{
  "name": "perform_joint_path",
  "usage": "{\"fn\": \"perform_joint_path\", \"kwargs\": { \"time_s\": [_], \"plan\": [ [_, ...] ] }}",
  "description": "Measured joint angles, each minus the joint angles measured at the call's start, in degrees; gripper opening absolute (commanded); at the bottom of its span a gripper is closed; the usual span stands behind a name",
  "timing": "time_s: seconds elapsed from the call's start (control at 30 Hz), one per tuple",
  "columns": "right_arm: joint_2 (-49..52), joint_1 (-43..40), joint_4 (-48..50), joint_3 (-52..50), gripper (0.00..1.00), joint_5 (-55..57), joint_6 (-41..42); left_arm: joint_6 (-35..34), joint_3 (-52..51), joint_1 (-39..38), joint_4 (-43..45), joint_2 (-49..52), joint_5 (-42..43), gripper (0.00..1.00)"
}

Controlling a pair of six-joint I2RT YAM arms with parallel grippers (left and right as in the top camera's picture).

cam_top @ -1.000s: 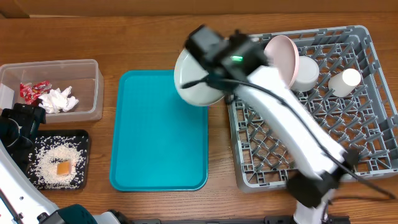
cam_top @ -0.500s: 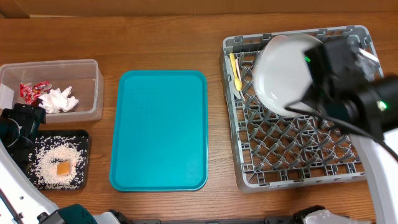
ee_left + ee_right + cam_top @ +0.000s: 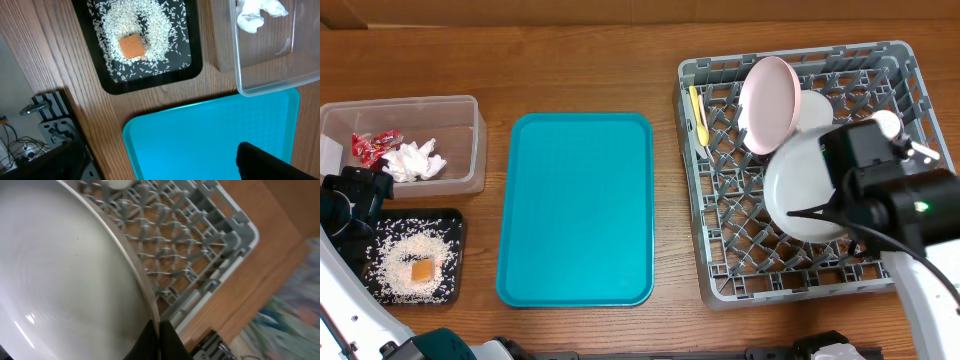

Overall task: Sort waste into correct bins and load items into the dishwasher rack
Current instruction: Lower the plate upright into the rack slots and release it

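Note:
My right gripper [image 3: 158, 329] is shut on the rim of the grey-green plate [image 3: 800, 185], which it holds tilted over the middle of the grey dishwasher rack [image 3: 692, 180]; the plate fills the left side of the right wrist view [image 3: 65, 275]. The pink plate [image 3: 767, 103] stands on edge at the rack's back, with the yellow spoon [image 3: 698, 112] to its left and the white cup [image 3: 886, 122] to its right. The clear tub [image 3: 460, 170] holds red wrappers [image 3: 372, 144] and white tissue [image 3: 415, 160]. The black tray [image 3: 150, 85] holds rice [image 3: 150, 25] and the orange cube [image 3: 132, 46]. My left gripper [image 3: 355, 195] rests at the far left, its jaws wide apart.
The large teal serving tray [image 3: 576, 207] lies between the bins and the rack, and shows in the left wrist view [image 3: 210, 135]. The rack's front half has bare pegs [image 3: 770, 260]. The table's front edge is just below the rack and trays.
My right arm has carried the grey-green plate from beside the teal tray across to the rack, then toward the rack's middle. The pink plate shows again. The left arm has not moved.

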Motion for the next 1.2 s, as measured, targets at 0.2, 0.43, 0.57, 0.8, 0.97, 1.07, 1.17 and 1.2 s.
{"fn": "perform_joint_path", "kwargs": {
  "time_s": [0.2,0.43,0.57,0.8,0.97,1.07,1.17,1.2],
  "plan": [
    [0.15,0.09,1.49,-5.73,0.04,2.1,1.55,0.0,0.0,0.0,0.0,0.0,0.02,1.0],
    [0.15,3.02,1.88,-7.85,0.04,5.51,2.95,0.0,0.0,0.0,0.0,0.0,0.0,1.0],
    [0.44,4.37,3.8,-10.91,0.04,7.13,3.39,0.0,0.0,0.0,0.0,0.0,0.02,1.0],
    [3.41,7.76,5.46,-12.24,0.04,9.49,3.63,0.0,0.0,0.0,0.0,0.0,0.0,1.0],
    [5.38,10.14,5.14,-12.24,0.05,11.87,3.76,0.0,0.0,0.0,0.0,0.0,0.0,1.0],
    [6.12,11.32,4.92,-12.24,0.05,13.03,3.8,0.0,0.0,0.0,0.0,0.0,0.0,1.0],
    [6.38,11.67,4.92,-12.24,0.07,13.73,3.78,0.0,0.0,0.0,0.0,0.0,0.0,1.0],
    [6.38,11.67,4.92,-12.24,0.1,13.9,3.78,0.0,0.0,0.0,0.0,0.0,0.0,1.0]
  ]
}}
